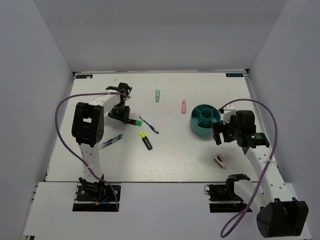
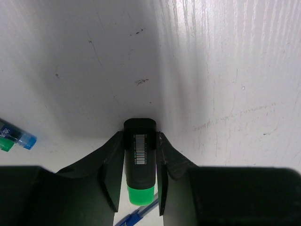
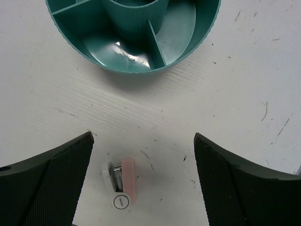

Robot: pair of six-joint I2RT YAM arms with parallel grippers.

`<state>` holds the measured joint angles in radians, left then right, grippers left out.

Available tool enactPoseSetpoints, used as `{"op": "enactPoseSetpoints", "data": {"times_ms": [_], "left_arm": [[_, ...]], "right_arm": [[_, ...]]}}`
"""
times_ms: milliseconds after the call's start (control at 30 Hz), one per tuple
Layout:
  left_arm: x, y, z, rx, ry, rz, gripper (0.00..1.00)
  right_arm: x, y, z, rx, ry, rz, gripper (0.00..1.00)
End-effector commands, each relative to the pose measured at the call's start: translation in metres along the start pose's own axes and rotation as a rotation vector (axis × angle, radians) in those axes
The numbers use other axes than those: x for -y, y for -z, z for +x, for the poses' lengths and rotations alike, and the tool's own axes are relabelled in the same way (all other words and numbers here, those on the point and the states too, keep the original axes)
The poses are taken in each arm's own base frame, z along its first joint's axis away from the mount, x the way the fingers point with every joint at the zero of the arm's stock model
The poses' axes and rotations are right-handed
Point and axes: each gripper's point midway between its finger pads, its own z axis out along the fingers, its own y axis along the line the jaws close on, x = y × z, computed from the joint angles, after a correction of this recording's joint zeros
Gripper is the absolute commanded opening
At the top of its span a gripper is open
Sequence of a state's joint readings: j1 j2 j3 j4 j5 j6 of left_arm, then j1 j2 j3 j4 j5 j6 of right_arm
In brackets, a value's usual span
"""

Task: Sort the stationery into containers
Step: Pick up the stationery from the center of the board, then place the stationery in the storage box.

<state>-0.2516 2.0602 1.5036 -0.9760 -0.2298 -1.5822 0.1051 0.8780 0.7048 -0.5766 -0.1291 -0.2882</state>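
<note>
My left gripper (image 1: 121, 114) (image 2: 140, 136) is shut on the black-green highlighter (image 1: 132, 121) (image 2: 139, 162), its green cap pointing to the right. The thin blue pen (image 1: 149, 125) (image 2: 136, 217) lies just beside it. The black-yellow highlighter (image 1: 145, 141) lies mid-table. The mint green marker (image 1: 157, 95) and pink marker (image 1: 183, 106) lie further back. My right gripper (image 1: 220, 134) (image 3: 143, 141) is open and empty, between the round teal organiser (image 1: 205, 119) (image 3: 117, 68) and the pink-white block (image 1: 220, 160) (image 3: 123, 181).
A blue and green pen-like item (image 1: 112, 141) (image 2: 13, 136) lies left of the black-yellow highlighter, near my left arm. White walls close off the table on the left, the back and the right.
</note>
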Motion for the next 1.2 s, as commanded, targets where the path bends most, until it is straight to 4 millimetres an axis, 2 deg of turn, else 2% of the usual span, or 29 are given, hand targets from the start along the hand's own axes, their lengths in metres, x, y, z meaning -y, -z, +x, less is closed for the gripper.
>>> {"op": "enactPoseSetpoints", "data": {"times_ms": [0,67,100,167,200,267,300,333,400,433,500,533,600,633,667,700,733,767,833,900,933,1000,1033,1067,1167], "left_arm": [[-0.012,-0.017,0.000,0.032,-0.020,-0.040,0.13],[-0.006,-0.009,-0.002,0.032,-0.070,-0.003,0.03],[0.003,-0.002,-0.004,0.032,-0.079,0.040,0.00],[0.014,0.013,-0.007,0.037,-0.173,0.110,0.00],[0.028,0.034,-0.010,0.038,-0.189,0.181,0.00],[0.039,0.053,-0.008,0.062,-0.319,0.267,0.00],[0.044,0.063,-0.006,0.069,-0.403,0.313,0.00],[0.060,0.094,0.002,0.092,-0.441,0.429,0.00],[0.070,0.123,0.008,0.152,-0.610,0.538,0.00],[0.082,0.151,0.031,0.180,-0.672,0.648,0.00],[0.092,0.181,0.041,0.275,-0.821,0.751,0.00],[0.095,0.207,0.073,0.286,-0.887,0.849,0.00],[0.102,0.233,0.090,0.353,-0.995,0.956,0.00],[0.094,0.247,0.126,0.326,-1.077,1.026,0.00],[0.104,0.268,0.135,0.374,-1.095,1.119,0.00],[0.104,0.275,0.145,0.397,-1.139,1.152,0.00],[0.094,0.288,0.177,0.383,-1.216,1.225,0.00],[0.102,0.305,0.186,0.435,-1.213,1.311,0.00],[0.090,0.320,0.219,0.467,-1.283,1.401,0.00],[0.096,0.337,0.235,0.545,-1.266,1.512,0.00],[0.092,0.351,0.250,0.554,-1.247,1.572,0.00],[0.096,0.355,0.266,0.585,-1.256,1.593,0.00],[0.095,0.365,0.273,0.598,-1.239,1.631,0.00],[0.100,0.364,0.277,0.628,-1.227,1.636,0.00],[0.098,0.373,0.297,0.662,-1.228,1.686,0.00]], "right_arm": [[0.004,0.006,-0.016,0.055,0.001,0.020,0.89],[0.004,0.006,-0.016,0.058,-0.001,0.016,0.89],[0.002,0.006,-0.017,0.061,-0.001,0.012,0.89],[0.002,0.006,-0.016,0.061,-0.001,0.008,0.89],[0.002,0.006,-0.017,0.065,0.000,0.008,0.89],[0.001,0.006,-0.016,0.064,-0.001,0.005,0.89],[0.001,0.006,-0.017,0.067,0.001,0.006,0.83],[0.002,0.005,-0.015,0.064,-0.002,0.007,0.55],[0.005,0.005,-0.014,0.062,-0.007,0.026,0.12],[0.006,0.004,-0.017,0.074,-0.012,0.036,0.00],[0.011,0.003,-0.016,0.072,-0.026,0.068,0.00],[0.014,0.002,-0.016,0.074,-0.033,0.082,0.00],[0.021,0.002,-0.017,0.074,-0.057,0.124,0.00],[0.025,0.002,-0.017,0.079,-0.065,0.146,0.00],[0.037,0.005,-0.019,0.083,-0.074,0.220,0.00],[0.041,0.006,-0.019,0.091,-0.101,0.245,0.00],[0.045,0.006,-0.018,0.090,-0.114,0.272,0.00],[0.057,0.010,-0.020,0.097,-0.131,0.339,0.00],[0.069,0.014,-0.022,0.119,-0.160,0.414,0.00],[0.076,0.016,-0.021,0.125,-0.168,0.460,0.00],[0.081,0.017,-0.020,0.125,-0.176,0.492,0.00],[0.082,0.018,-0.022,0.136,-0.178,0.503,0.00],[0.082,0.018,-0.020,0.134,-0.179,0.505,0.00],[0.083,0.019,-0.021,0.137,-0.180,0.508,0.00],[0.086,0.020,-0.021,0.139,-0.180,0.526,0.00]]}}
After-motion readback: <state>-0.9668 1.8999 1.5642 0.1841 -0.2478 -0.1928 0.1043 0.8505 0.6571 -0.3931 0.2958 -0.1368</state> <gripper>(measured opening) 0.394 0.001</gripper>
